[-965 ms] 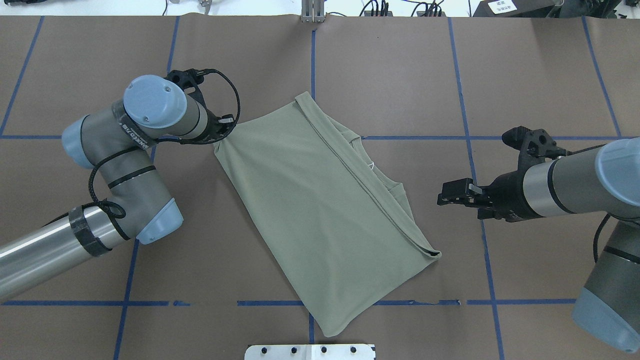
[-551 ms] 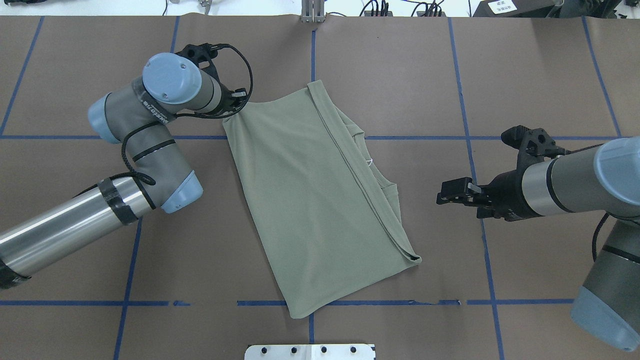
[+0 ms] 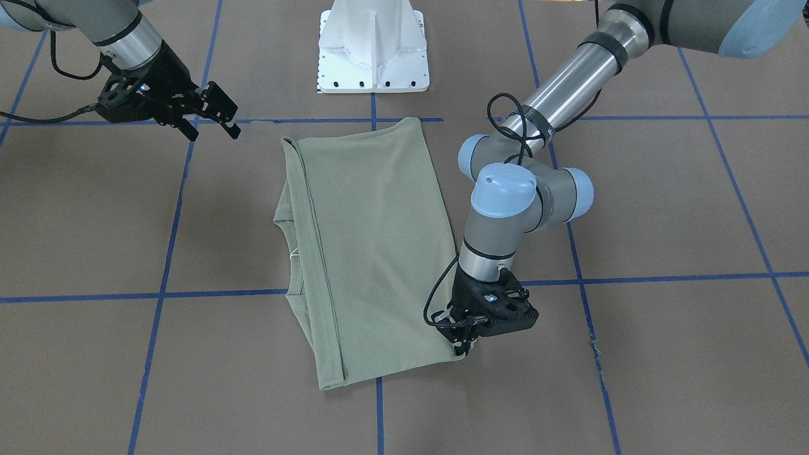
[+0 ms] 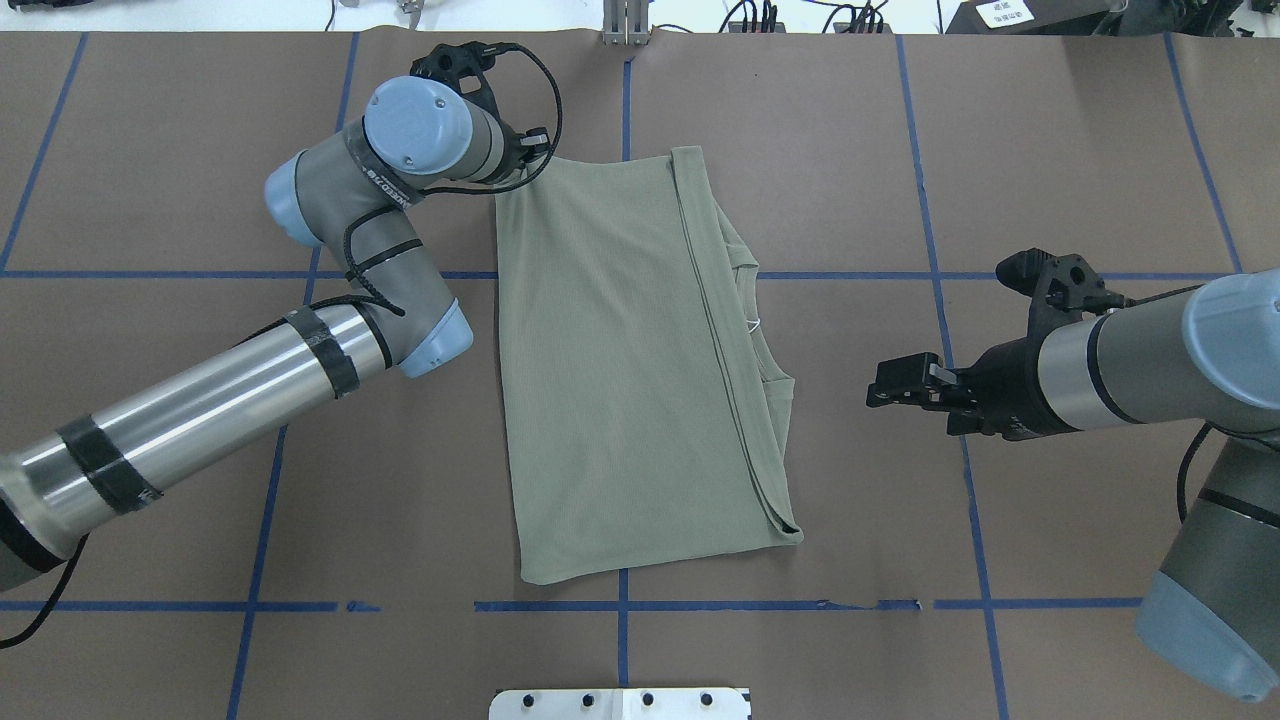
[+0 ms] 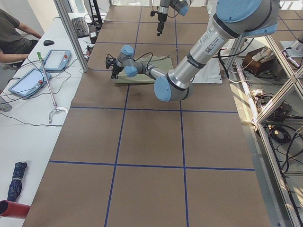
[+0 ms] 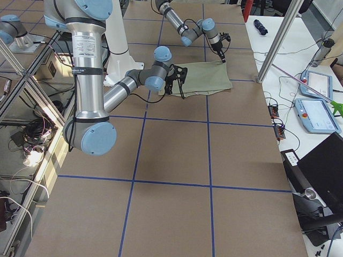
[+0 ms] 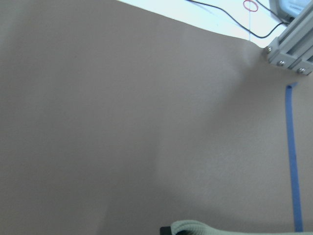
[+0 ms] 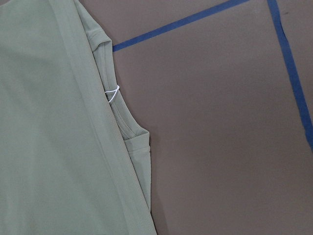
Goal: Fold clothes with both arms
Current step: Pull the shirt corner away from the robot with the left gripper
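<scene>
The sage-green shirt point(image 4: 620, 370) lies folded into a long rectangle in the middle of the brown table, its ribbed neck and white label loop point(image 8: 112, 93) showing along the right-hand side. My left gripper point(image 4: 538, 152) is shut on the shirt's far left corner and holds it slightly lifted. From the front, this gripper point(image 3: 462, 344) points down onto that corner of the shirt point(image 3: 373, 253). The left wrist view shows only a strip of green hem point(image 7: 205, 227) at its bottom edge. My right gripper point(image 4: 878, 392) hovers open right of the shirt, holding nothing and well clear of the cloth.
Blue tape lines point(image 4: 620, 606) divide the brown table into squares. The white pedestal base point(image 3: 373, 50) stands at the robot's edge. An aluminium post point(image 4: 625, 25) stands at the far edge. A person point(image 5: 14, 33) sits at a side desk with tablets.
My left gripper has pulled the shirt's corner away from the robot and to the right, swinging the shirt from diagonal to square with the grid. The right arm has barely moved.
</scene>
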